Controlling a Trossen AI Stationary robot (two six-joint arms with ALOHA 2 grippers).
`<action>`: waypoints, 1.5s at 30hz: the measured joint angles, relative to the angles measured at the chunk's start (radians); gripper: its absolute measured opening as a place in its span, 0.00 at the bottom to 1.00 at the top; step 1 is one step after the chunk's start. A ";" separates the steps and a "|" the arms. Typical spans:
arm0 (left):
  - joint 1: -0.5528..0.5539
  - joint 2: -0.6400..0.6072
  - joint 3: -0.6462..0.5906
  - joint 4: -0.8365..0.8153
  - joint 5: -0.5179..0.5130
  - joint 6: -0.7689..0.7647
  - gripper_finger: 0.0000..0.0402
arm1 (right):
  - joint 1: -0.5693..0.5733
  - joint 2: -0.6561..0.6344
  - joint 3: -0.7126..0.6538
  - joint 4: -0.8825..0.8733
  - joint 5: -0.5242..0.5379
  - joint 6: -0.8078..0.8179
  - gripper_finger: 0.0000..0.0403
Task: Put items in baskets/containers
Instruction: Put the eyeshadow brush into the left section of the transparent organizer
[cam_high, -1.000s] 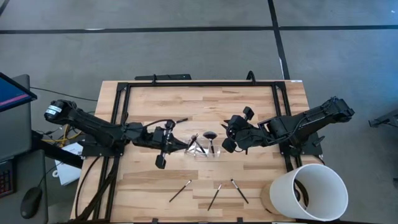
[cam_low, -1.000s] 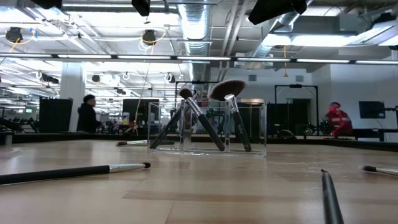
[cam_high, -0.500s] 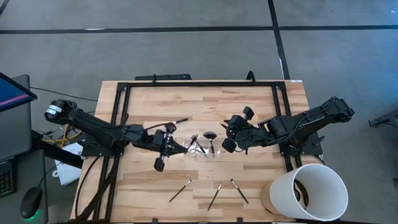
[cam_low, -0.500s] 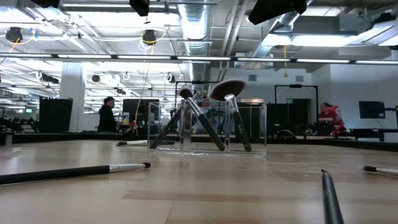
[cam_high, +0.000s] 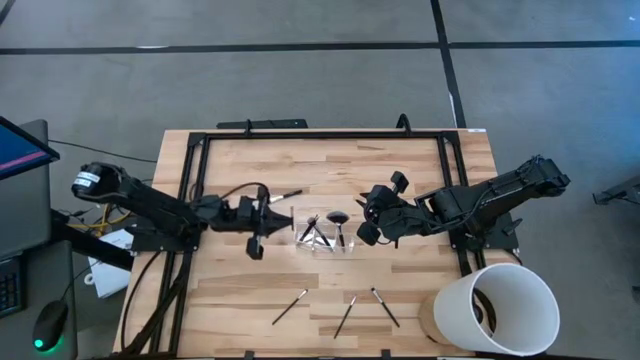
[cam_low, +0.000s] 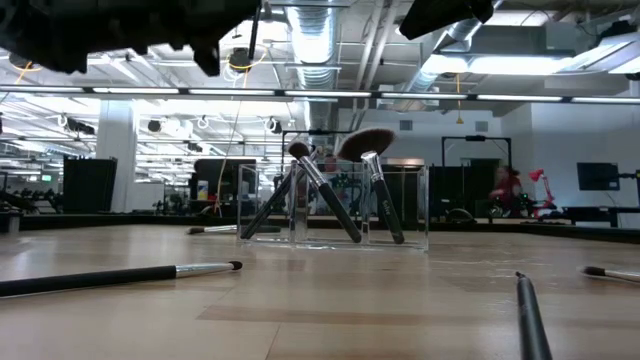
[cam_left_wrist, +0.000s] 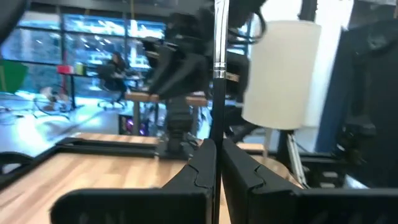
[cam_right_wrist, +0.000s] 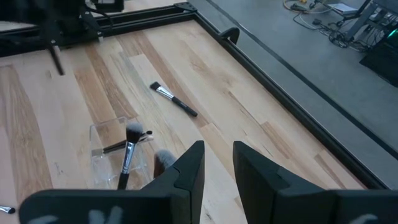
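My left gripper (cam_high: 282, 221) is left of the clear tray (cam_high: 331, 240) and above the table, shut on a thin dark brush (cam_left_wrist: 217, 74) with a silver ferrule. The tray (cam_low: 335, 205) holds several brushes that lean on its walls; one has a wide fan head (cam_low: 365, 143). My right gripper (cam_high: 364, 220) stands open just right of the tray, with nothing between its fingers (cam_right_wrist: 217, 168). Three brushes (cam_high: 346, 315) lie near the front edge. Another brush (cam_right_wrist: 175, 100) lies on the far side of the tray. My left gripper pinches the brush's dark handle (cam_left_wrist: 217, 134) between its two fingers. The fingers come about level from the table's left and lie across the brush. The brush stands upright with its ferrule above the fingers, and its lower part (cam_right_wrist: 56, 59) hangs clear of the table.
A big white bucket (cam_high: 505, 305) stands at the near right corner. A black frame (cam_high: 320, 134) runs around the wooden table. The left arm's cable (cam_high: 240, 190) loops above the table. People move in the room behind.
My left gripper has sunk and drawn a little toward the table's left edge, away from the tray. It stays shut on the brush. In the low view the arm has come in from above at the top left. My right gripper has kept still.
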 joint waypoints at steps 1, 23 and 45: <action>0.008 0.000 -0.010 0.008 0.000 -0.002 0.03 | 0.000 0.000 0.000 0.000 0.000 0.000 0.19; 0.014 0.308 -0.020 0.169 -0.062 -0.095 0.03 | 0.000 0.000 0.000 0.000 0.000 0.000 0.19; -0.006 0.351 -0.020 0.232 -0.074 -0.085 0.03 | 0.000 0.000 0.000 0.000 0.000 0.000 0.19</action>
